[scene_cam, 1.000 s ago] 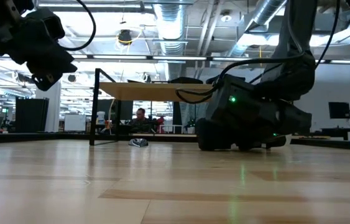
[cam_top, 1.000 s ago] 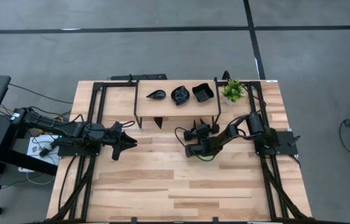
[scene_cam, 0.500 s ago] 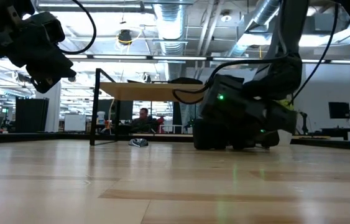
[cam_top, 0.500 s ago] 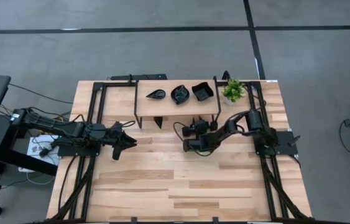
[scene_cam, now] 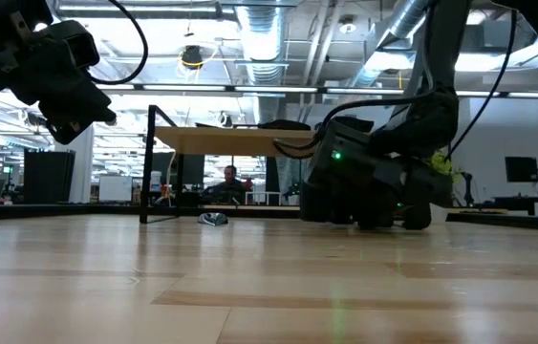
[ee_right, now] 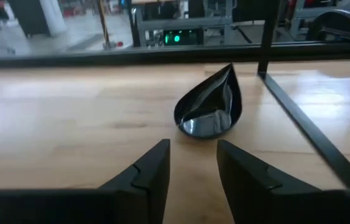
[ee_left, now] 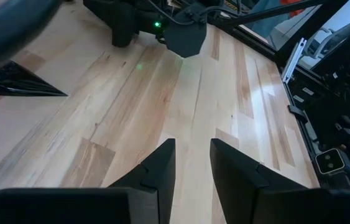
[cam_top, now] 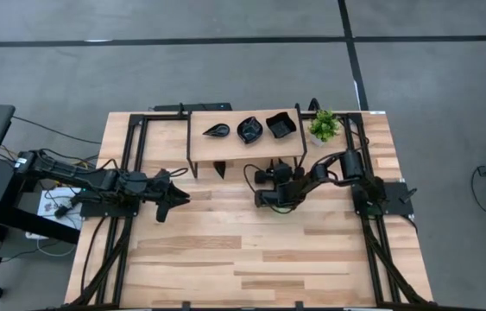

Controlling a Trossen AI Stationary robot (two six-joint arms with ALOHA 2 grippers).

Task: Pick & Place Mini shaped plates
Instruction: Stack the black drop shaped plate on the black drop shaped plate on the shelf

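Black glossy dishes fill a raised wooden shelf [cam_top: 243,147]: teardrop plate [cam_top: 217,130], scalloped plate [cam_top: 249,130] and square plate [cam_top: 281,127]. Below it, another teardrop plate [ee_right: 210,107] lies unlifted, the right gripper [ee_right: 192,163] near it with fingers apart, empty; the left gripper [ee_left: 192,163] hangs unclenched, idle.

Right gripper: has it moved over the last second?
Yes. In the high view the right gripper has moved toward the shelf and sits closer to its front edge than before.
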